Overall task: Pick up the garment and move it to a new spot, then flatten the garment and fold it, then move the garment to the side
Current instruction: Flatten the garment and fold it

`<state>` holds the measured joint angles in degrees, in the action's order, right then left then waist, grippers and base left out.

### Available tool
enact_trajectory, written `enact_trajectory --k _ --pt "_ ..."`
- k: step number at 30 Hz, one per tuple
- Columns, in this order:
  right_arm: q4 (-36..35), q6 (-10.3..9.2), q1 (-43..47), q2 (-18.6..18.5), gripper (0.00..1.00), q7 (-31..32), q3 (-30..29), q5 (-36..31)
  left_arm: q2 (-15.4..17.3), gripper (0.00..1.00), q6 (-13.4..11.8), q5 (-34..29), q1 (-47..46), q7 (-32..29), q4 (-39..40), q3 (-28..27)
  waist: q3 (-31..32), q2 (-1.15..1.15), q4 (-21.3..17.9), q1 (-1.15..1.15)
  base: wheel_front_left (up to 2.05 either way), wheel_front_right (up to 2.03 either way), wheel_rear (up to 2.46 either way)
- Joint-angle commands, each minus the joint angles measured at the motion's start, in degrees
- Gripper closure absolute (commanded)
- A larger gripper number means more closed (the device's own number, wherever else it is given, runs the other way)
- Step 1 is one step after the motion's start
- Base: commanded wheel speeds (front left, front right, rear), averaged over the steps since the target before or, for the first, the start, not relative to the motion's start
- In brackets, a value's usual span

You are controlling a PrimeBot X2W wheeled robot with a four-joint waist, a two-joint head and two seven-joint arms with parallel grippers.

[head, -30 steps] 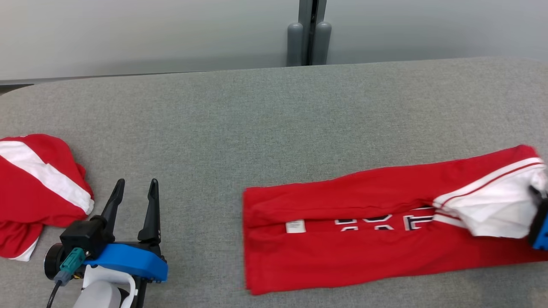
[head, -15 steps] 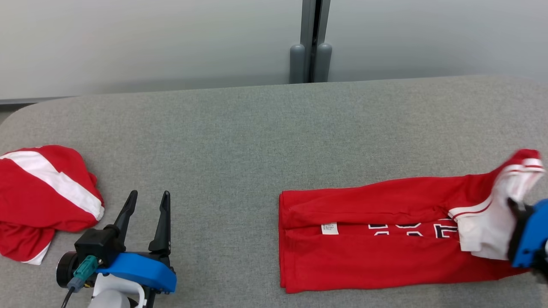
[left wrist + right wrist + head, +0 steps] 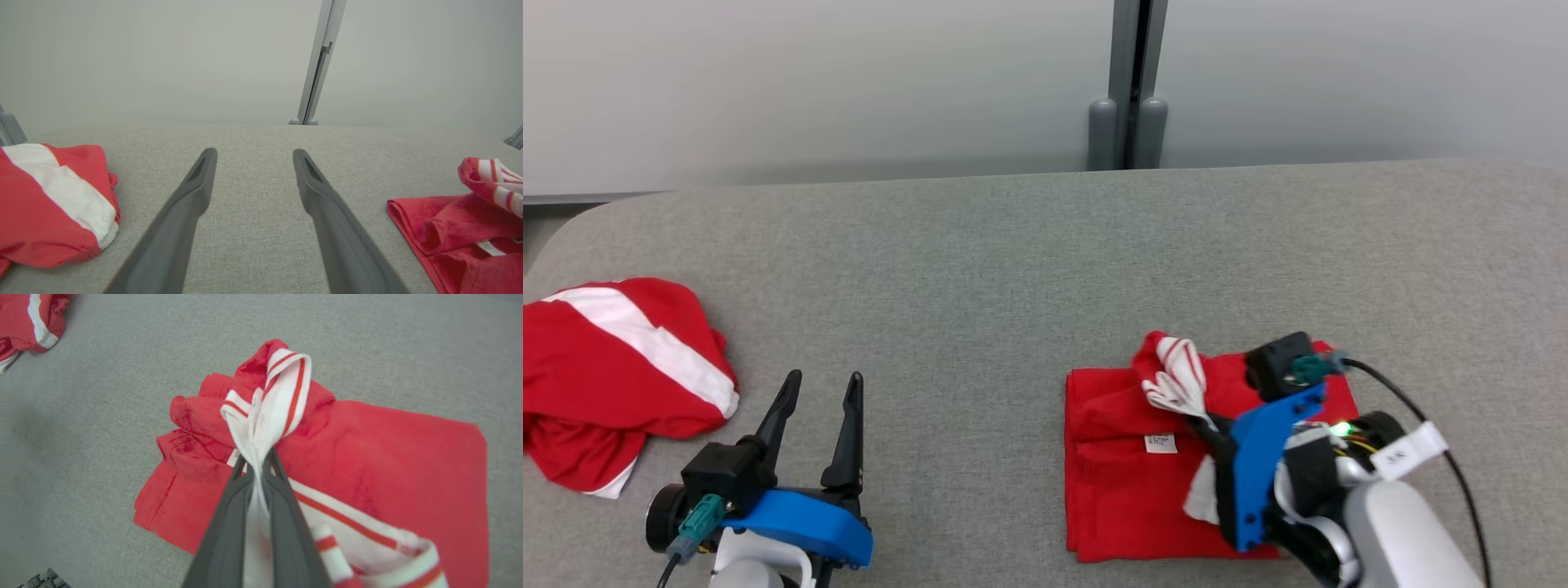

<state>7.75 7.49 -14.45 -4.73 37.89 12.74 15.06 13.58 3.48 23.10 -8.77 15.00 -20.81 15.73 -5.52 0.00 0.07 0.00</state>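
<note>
Head view: the red folded garment with white striped trim [image 3: 1127,506] lies as a near-square packet on the grey felt-covered bench [image 3: 980,269], lower right of centre. My right jaws hang directly over it, closed tight on a strip of its white fabric, and the red-and-white striped cuff [image 3: 1176,380] sticks up beyond the tips near the packet's upper left corner. My left jaws sit at the lower left, spread wide and empty, pointing up the frame. They are well apart from the packet. A second, crumpled red garment with a white band [image 3: 621,367] lies at the far left.

Left wrist view: my two dark fingers [image 3: 184,212] stand wide with only bare bench between them. The folded garment's edge is at the right border, the crumpled one at the left border.

Right wrist view: my fingers [image 3: 222,539] pinch the white strip, the cuff looping past the tips, with the red packet spread beneath and off to the right of the frame.

The right arm is plainly the nearer. I judge the next move turns on lowering this held trim onto the packet below.
</note>
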Motion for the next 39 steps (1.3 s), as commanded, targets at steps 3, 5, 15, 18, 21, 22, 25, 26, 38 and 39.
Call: enact_trajectory --k 3,5,15,18,21,22,25,26,38,39 --pt "4.1 0.01 -2.7 1.0 1.00 -1.6 2.1 0.4 -0.2 0.00 0.3 -0.4 -1.2 0.2 0.0 0.5 -0.6 0.00 1.0 0.00 0.00 0.00 0.00" --pt "7.2 0.01 -4.4 1.5 1.00 -2.7 3.6 1.0 -0.3 0.00 0.4 -0.4 -1.6 0.1 -0.1 0.6 -1.0 0.00 1.6 0.00 0.00 0.00 0.00" --pt "14.0 0.01 -9.5 1.8 0.00 -9.0 10.4 9.1 -0.4 0.00 0.2 -0.1 -2.3 0.2 -0.7 0.5 -2.0 0.00 2.2 0.00 0.00 0.00 0.00" --pt "11.7 0.01 -9.8 1.8 0.00 -10.9 10.4 12.2 -0.4 0.00 0.1 0.2 -1.9 0.2 -0.9 0.3 -1.7 0.00 1.7 0.00 0.00 0.00 0.00" --pt "7.6 0.01 -8.6 1.1 0.00 -12.8 8.2 13.4 -0.3 0.00 -0.1 0.3 -1.5 0.2 -0.9 0.1 -1.1 0.00 1.0 0.00 0.00 0.00 0.00" --pt "6.2 0.01 -7.9 0.1 0.00 -13.4 6.8 12.9 -0.3 0.00 -0.2 0.4 -1.4 0.2 -0.9 0.0 -0.9 0.00 0.7 0.00 0.00 0.00 0.00" --pt "2.6 0.01 -4.7 -2.4 0.00 -14.0 2.2 10.3 -0.3 0.00 -0.4 0.5 -1.1 0.2 -0.7 -0.3 -0.4 0.00 0.1 0.00 0.00 0.00 0.00" --pt "1.7 0.01 -3.5 -2.9 0.00 -14.0 0.4 9.4 -0.3 0.00 -0.4 0.5 -1.0 0.2 -0.6 -0.4 -0.3 0.00 -0.1 0.00 0.00 0.00 0.00" --pt "0.0 0.01 9.0 -1.5 0.00 -28.6 -11.6 -3.4 -0.7 0.00 -0.4 0.1 0.6 0.2 0.3 -1.4 1.3 0.00 -1.0 0.00 0.00 0.00 0.00" --pt "0.1 0.01 9.9 -1.1 0.00 -30.7 -12.4 -3.8 -0.9 0.00 -0.5 0.1 0.9 0.2 0.5 -1.7 1.8 0.00 -1.1 0.00 0.00 0.00 0.00"
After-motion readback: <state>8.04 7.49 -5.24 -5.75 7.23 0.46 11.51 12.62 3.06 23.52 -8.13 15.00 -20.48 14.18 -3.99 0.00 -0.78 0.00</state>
